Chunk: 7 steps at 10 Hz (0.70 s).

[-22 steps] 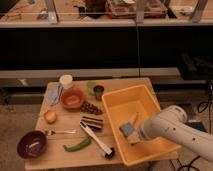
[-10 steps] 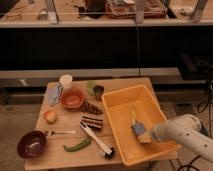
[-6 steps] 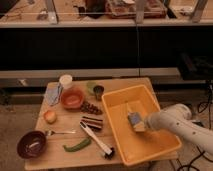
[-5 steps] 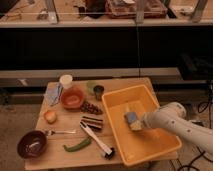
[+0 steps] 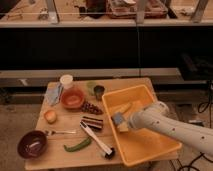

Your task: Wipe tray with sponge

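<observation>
One claw (image 5: pixel 121 123), clenched on the sponge (image 5: pixel 118 120), works inside the tray (image 5: pixel 150 147). Pushing hard could ram the wall just ahead and slide the tray.

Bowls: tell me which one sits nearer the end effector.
The orange bowl, up by the white cup. The end effector holds the sponge inside the tray; the maroon bowl lies much farther away.
</observation>
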Available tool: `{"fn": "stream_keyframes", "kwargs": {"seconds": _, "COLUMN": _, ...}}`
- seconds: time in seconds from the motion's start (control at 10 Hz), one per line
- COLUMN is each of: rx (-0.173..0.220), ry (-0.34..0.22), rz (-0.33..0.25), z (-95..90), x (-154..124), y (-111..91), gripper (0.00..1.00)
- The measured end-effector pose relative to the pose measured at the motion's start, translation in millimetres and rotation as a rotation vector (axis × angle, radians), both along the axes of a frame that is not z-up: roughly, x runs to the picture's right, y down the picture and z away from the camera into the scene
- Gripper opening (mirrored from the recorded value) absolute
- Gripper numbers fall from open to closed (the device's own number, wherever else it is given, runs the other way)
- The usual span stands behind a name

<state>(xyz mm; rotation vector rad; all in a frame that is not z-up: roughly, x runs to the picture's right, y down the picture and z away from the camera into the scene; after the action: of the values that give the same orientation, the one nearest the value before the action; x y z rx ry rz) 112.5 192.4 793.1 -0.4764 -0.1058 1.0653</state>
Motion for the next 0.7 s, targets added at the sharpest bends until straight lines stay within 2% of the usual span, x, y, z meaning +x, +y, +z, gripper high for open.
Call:
{"fn": "stream_keyframes", "kwargs": {"seconds": 0.1, "rx": -0.011, "ry": 0.005, "rz": -0.004, "z": -5.9, "x": -2, "y": 8, "gripper": 0.00}}
{"fn": "stream_keyframes", "kwargs": {"seconds": 0.3, "rx": -0.032, "ry": 0.029, "rz": -0.005, "z": -15.9, "x": 12, "y": 21, "gripper": 0.00}}
{"fn": "stream_keyframes", "kwargs": {"seconds": 0.6, "rx": -0.058, "ry": 0.076, "rz": 0.006, "z": -29.2, "x": 62, "y": 37, "gripper": 0.00}}
{"fn": "stream_keyframes", "kwargs": {"seconds": 0.7, "rx": -0.070, "ry": 0.111, "rz": 0.017, "z": -34.4, "x": 95, "y": 44, "gripper": 0.00}}
